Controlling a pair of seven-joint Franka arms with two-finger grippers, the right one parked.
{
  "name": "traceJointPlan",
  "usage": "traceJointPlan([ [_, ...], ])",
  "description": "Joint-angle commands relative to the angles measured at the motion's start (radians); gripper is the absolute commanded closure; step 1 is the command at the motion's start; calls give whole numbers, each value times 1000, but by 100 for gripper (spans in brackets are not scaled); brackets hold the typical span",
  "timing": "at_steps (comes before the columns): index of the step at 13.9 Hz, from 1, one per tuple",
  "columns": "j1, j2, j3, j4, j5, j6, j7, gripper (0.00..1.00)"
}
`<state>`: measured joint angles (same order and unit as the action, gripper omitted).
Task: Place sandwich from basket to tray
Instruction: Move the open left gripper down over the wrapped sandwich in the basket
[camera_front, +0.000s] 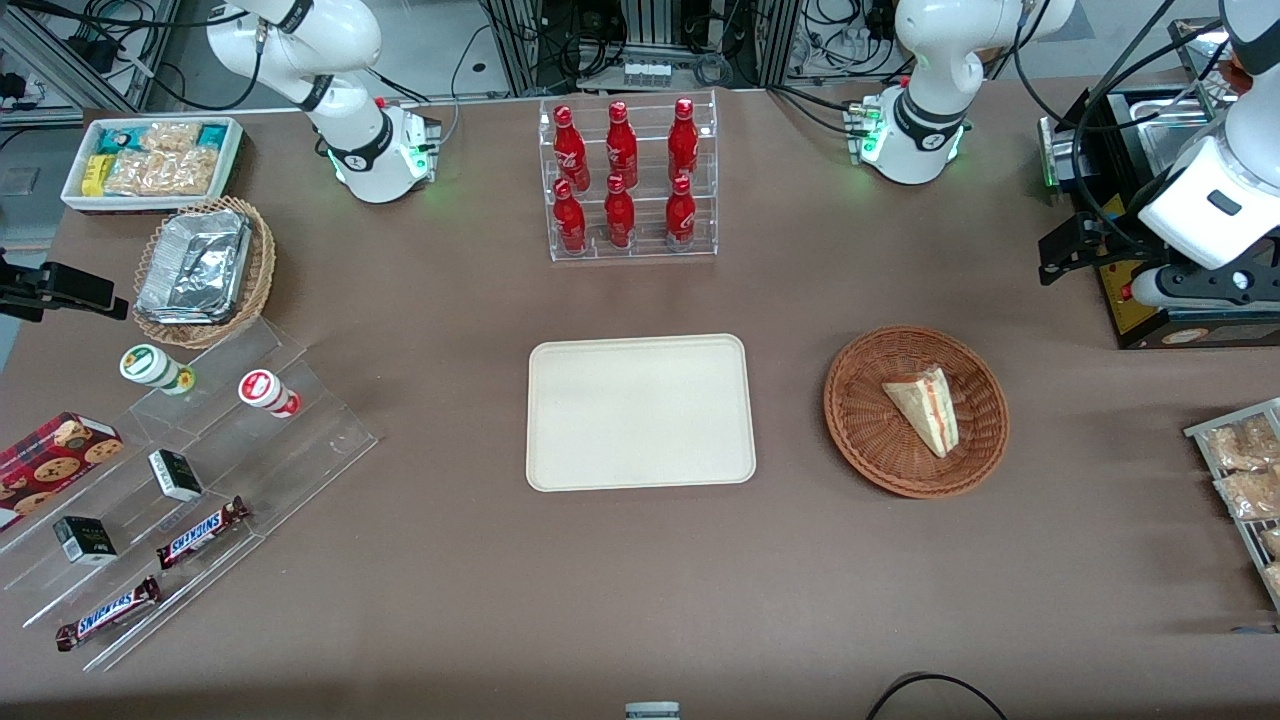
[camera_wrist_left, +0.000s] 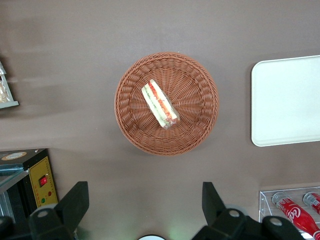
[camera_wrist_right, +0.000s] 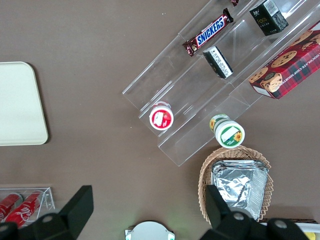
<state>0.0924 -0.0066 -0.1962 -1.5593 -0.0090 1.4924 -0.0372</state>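
Lying inside the basket (camera_front: 916, 411), the sandwich (camera_front: 926, 407) rests on its side with the striped filling edge showing, a little off the basket's middle. The basket stands on the brown surface (camera_front: 640, 580), and the tray (camera_front: 640, 412) lies flat just beside the basket, toward the parked arm's end, with a strip of bare surface between them. High above the basket hangs the tool (camera_wrist_left: 145, 205), its two dark fingers (camera_wrist_left: 75, 200) spread wide and holding nothing. Farther from the front camera than the basket stands a clear rack of red bottles (camera_front: 628, 175).
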Motion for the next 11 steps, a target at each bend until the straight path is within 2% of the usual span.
traceJointPlan([
  [1, 0, 14, -8, 15, -8, -3, -20, 0],
  [6, -10, 80, -14, -45, -5, 43, -18, 0],
  [11, -11, 59, -15, -276, 4, 283, -20, 0],
])
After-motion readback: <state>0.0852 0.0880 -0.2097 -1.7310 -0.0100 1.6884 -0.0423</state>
